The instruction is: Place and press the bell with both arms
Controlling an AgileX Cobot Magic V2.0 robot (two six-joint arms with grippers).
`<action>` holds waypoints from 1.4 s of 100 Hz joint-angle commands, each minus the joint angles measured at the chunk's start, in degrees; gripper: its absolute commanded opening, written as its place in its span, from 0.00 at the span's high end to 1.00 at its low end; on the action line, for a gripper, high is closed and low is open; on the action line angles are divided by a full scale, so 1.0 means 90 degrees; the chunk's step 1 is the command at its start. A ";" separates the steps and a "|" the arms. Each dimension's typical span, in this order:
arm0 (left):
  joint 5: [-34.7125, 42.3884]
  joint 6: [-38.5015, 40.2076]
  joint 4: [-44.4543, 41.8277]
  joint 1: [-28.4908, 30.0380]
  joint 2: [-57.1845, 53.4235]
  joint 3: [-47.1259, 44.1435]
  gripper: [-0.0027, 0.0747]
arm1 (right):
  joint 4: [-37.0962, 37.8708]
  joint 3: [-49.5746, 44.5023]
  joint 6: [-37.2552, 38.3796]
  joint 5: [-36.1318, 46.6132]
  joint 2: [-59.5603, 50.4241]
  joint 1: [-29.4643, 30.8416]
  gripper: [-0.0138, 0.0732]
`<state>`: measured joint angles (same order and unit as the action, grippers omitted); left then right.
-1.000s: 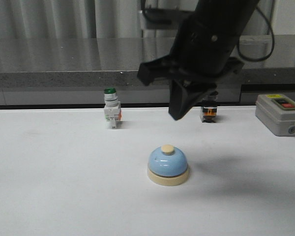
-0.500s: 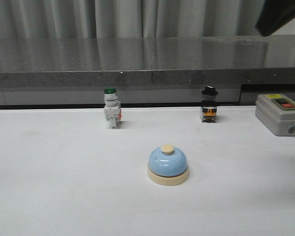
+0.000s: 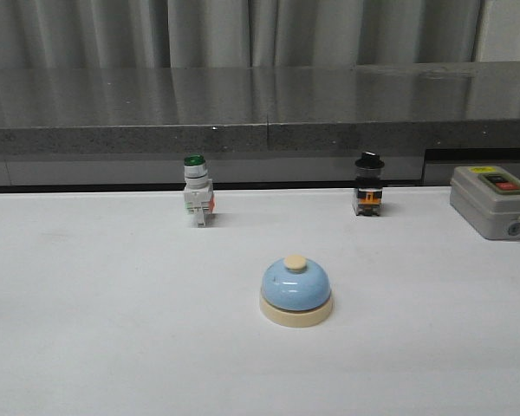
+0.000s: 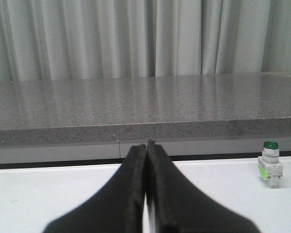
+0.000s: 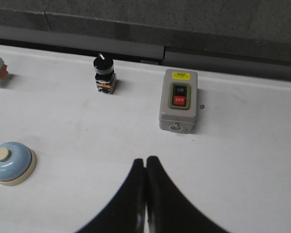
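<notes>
A white worktop [image 3: 87, 329] ran in front of a grey stone ledge and pale curtains. The bell [image 3: 296, 291], light blue with a cream base and knob, sat upright near the middle of the worktop, with nothing touching it. Behind it to the left stood a white push-button switch with a green cap [image 3: 196, 201]. Behind it to the right stood a small black-knobbed switch [image 3: 368, 184]. At the far right edge sat a grey box with a red button [image 3: 494, 202].

No arm showed in the front view. In the left wrist view, the left claw [image 4: 146, 184] had its fingers pressed together, holding nothing, above the worktop. In the right wrist view, the right claw [image 5: 145, 194] was likewise pressed together and empty, with the bell well off to one side.
</notes>
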<state>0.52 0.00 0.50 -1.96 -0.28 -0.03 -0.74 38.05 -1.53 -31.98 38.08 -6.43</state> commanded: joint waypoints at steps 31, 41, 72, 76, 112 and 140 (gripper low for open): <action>0.0512 0.0104 0.0005 -0.0009 -0.0191 -0.0274 0.99 | 0.0027 -0.0960 -0.0009 0.0483 -0.2384 0.0039 0.91; 0.0512 0.0104 0.0005 -0.0009 -0.0191 -0.0274 0.99 | 0.0027 -0.0960 -0.0009 0.0444 -0.2519 0.0039 0.91; 0.0512 0.0104 0.0005 -0.0009 -0.0191 -0.0274 0.99 | 0.0027 -0.0960 -0.0009 0.0446 -0.2519 0.0039 0.91; 0.0512 0.0104 0.0005 -0.0009 -0.0191 -0.0274 0.99 | 0.0027 -0.0960 -0.0009 0.0446 -0.2519 0.0039 0.91; 0.0512 0.0104 0.0005 -0.0009 -0.0191 -0.0274 0.99 | 0.0082 -0.1062 -0.0022 0.0640 -0.2682 0.0039 0.91; 0.0512 0.0104 0.0005 -0.0009 -0.0191 -0.0274 0.99 | 0.0082 -0.2421 -0.0022 0.2119 -0.3671 0.0039 0.91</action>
<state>0.52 0.00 0.50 -1.96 -0.28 -0.03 -0.65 18.61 -1.53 -21.53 6.93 -6.43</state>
